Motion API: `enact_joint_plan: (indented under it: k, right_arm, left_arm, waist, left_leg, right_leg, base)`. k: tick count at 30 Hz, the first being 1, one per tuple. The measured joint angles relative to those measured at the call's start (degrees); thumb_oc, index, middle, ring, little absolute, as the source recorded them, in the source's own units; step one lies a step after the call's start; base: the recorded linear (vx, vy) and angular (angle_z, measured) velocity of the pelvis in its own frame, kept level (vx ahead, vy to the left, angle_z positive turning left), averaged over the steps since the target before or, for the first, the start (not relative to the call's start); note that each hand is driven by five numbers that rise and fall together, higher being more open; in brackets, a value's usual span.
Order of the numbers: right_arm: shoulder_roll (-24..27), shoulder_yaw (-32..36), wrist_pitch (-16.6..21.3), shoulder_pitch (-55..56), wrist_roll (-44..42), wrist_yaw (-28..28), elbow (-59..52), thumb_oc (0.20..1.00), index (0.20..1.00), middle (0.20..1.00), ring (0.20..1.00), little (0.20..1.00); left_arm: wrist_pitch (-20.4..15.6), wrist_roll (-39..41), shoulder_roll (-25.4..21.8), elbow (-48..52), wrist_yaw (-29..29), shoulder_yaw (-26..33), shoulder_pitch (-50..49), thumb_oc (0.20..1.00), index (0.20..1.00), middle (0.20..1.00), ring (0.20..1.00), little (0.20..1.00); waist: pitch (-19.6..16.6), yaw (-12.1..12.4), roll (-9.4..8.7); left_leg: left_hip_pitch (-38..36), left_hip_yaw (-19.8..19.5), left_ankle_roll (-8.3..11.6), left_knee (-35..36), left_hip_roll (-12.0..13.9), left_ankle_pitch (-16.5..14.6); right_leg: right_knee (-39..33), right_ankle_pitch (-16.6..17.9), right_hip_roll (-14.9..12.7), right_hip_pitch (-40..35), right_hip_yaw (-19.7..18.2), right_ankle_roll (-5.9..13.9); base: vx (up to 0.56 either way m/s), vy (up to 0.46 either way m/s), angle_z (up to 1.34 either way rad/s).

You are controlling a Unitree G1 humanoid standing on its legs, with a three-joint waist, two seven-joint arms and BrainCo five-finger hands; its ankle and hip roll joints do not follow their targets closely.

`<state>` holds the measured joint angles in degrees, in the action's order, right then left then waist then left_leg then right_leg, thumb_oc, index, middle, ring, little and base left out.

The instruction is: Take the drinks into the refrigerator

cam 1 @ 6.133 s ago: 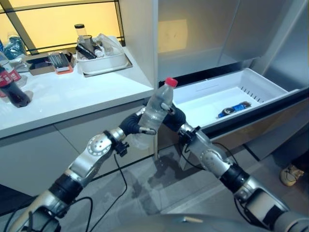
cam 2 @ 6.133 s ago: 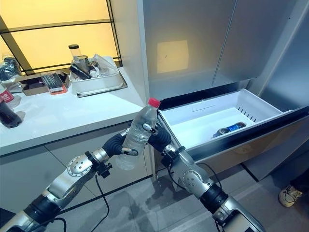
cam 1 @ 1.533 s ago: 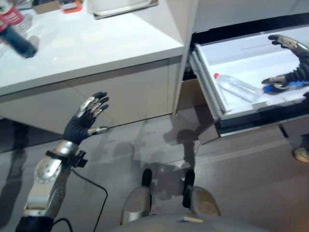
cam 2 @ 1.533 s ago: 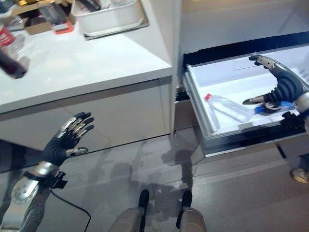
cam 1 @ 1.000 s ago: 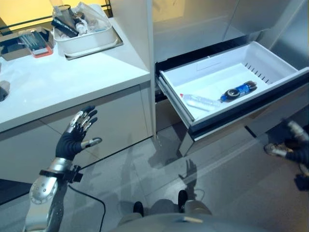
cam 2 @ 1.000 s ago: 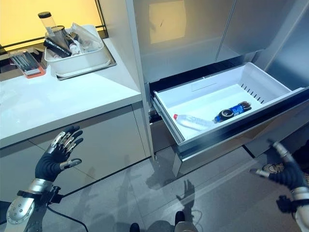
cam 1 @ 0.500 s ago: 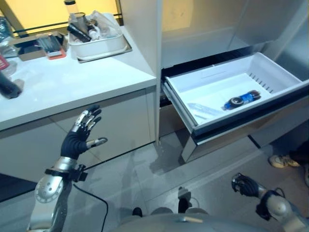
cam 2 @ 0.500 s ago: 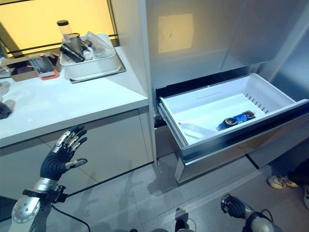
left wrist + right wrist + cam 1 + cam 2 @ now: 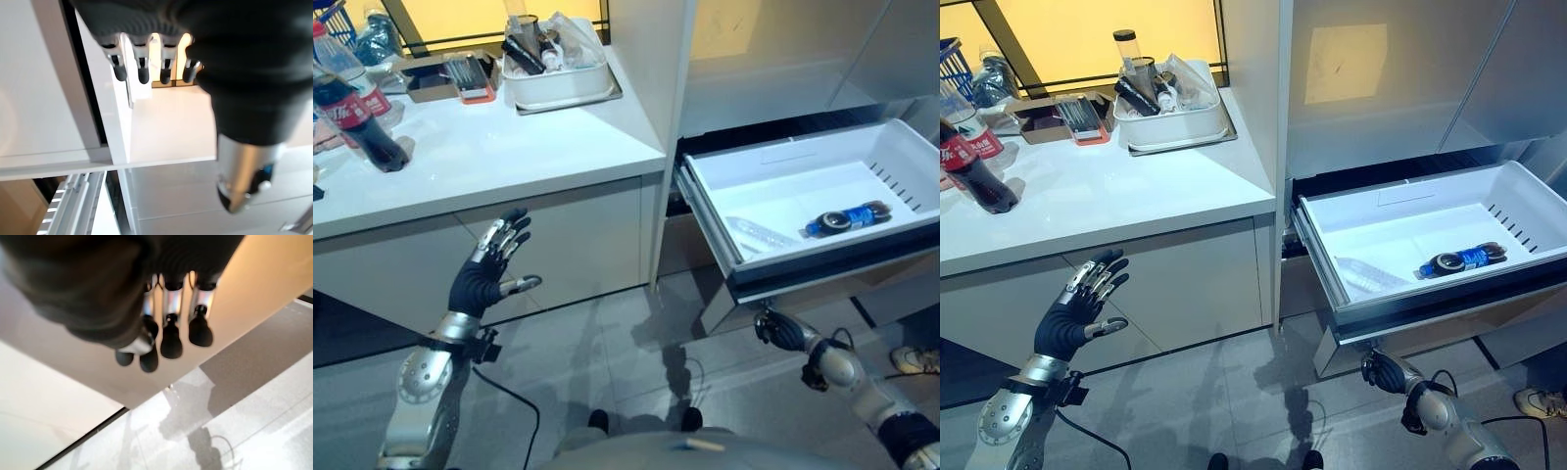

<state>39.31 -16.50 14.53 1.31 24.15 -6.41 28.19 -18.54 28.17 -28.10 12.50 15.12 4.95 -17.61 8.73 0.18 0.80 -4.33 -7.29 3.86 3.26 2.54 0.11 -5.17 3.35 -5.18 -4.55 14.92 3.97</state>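
Drawer [image 9: 1518,211] of the refrigerator stands pulled out, white inside, and holds two drinks lying on their sides: a clear water bottle [image 9: 1369,275] near its front left corner, and a dark bottle with a blue label [image 9: 1457,260] further right, apart from it. On the white counter [image 9: 1126,201] stands a cola bottle [image 9: 967,157] with a red label. The left hand [image 9: 1077,311] is raised before the cabinet, fingers spread, empty. The right hand [image 9: 1383,371] hangs below the drawer's front, fingers curled, holding nothing.
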Motion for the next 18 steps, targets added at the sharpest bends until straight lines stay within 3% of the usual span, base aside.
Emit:
enact_joint_plan:
  k: [13, 18]
  right_arm:
    - [2.53, -0.01, -0.13, -4.54, -0.05, 1.55, 0.82, 0.200, 0.200, 0.200, 0.200, 0.200]
    - [3.35, 0.00, -0.21, -7.62, -0.51, 2.98, 1.67, 0.200, 0.200, 0.200, 0.200, 0.200]
  left_arm:
    - [0.00, 0.10, -1.87, 0.28, 0.60, -1.40, 0.12, 1.000, 1.000, 1.000, 1.000, 1.000]
    - [0.00, 0.28, -2.24, 0.38, 0.87, -1.55, 0.21, 1.000, 1.000, 1.000, 1.000, 1.000]
  waist:
    - [1.70, 0.89, 0.05]
    - [2.12, 2.53, 0.62]
  left_leg:
    - [2.13, -4.08, 0.07, -0.74, -0.75, 0.74]
    - [3.05, -6.16, -0.04, -1.22, -1.47, 1.00]
  right_leg:
    - [0.01, -0.38, -0.52, -0.40, 4.06, 0.24]
    - [0.01, -0.62, -1.04, -0.78, 6.21, 0.55]
  base:
    - [-0.01, 0.007, 0.16]
    - [-0.01, 0.000, 0.20]
